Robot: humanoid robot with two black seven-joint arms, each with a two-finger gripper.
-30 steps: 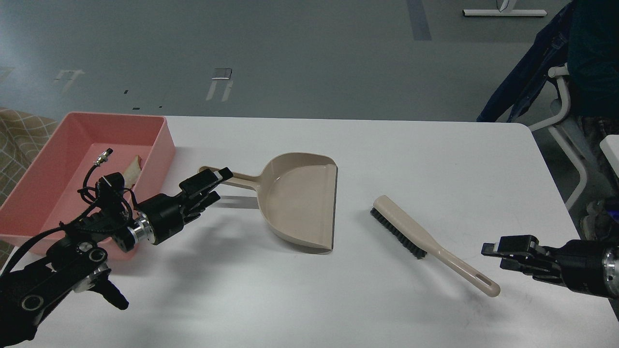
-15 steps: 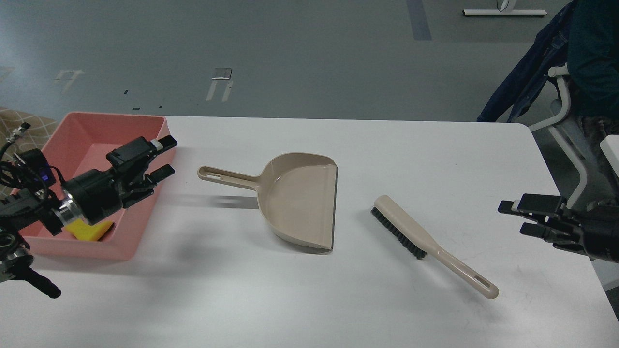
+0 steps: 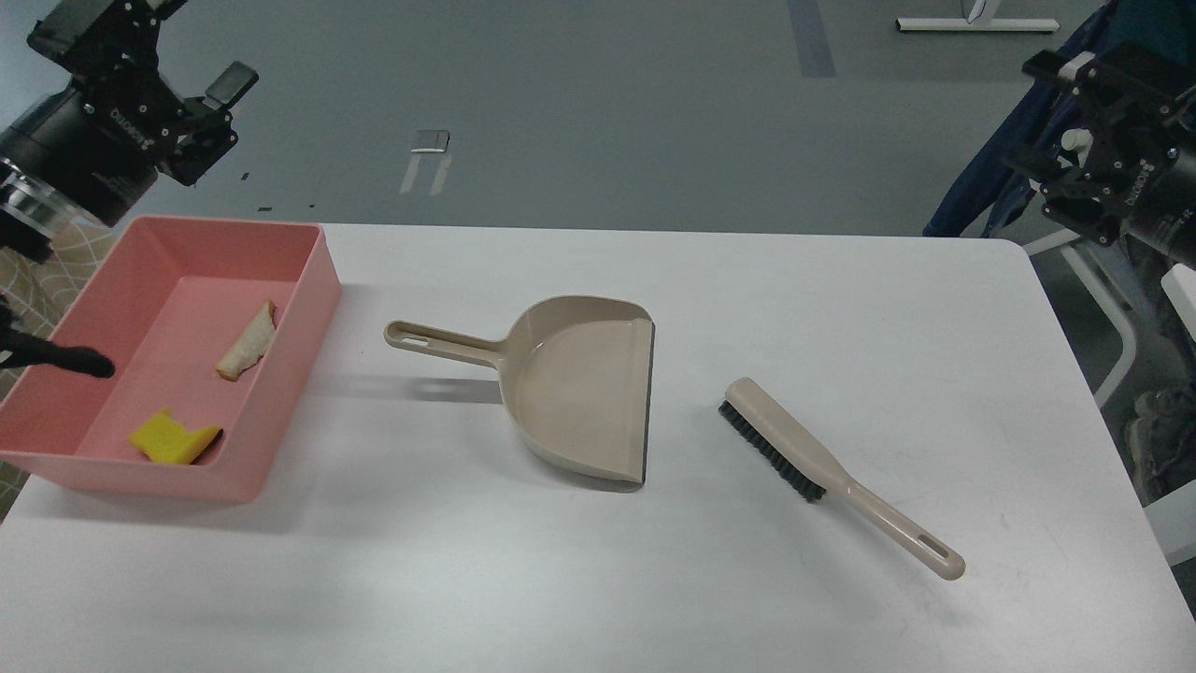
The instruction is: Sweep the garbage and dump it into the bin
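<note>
The pink bin stands on the white table at the far left. The garbage lies inside it: a yellow sponge piece with a dark backing near the front wall and a whitish bread wedge in the middle. My left gripper is raised high above the bin's back edge, open and empty. My right gripper is raised at the upper right beyond the table's corner, open and empty.
The beige dustpan lies flat mid-table, handle pointing left toward the bin. The beige brush with black bristles lies to its right. A black part of my left arm overlaps the bin's left rim. A chair stands off the right edge.
My left gripper has moved left off the dustpan handle, then risen high above the bin. My right gripper has risen from table level to the upper right. The dustpan and brush have stayed put.
</note>
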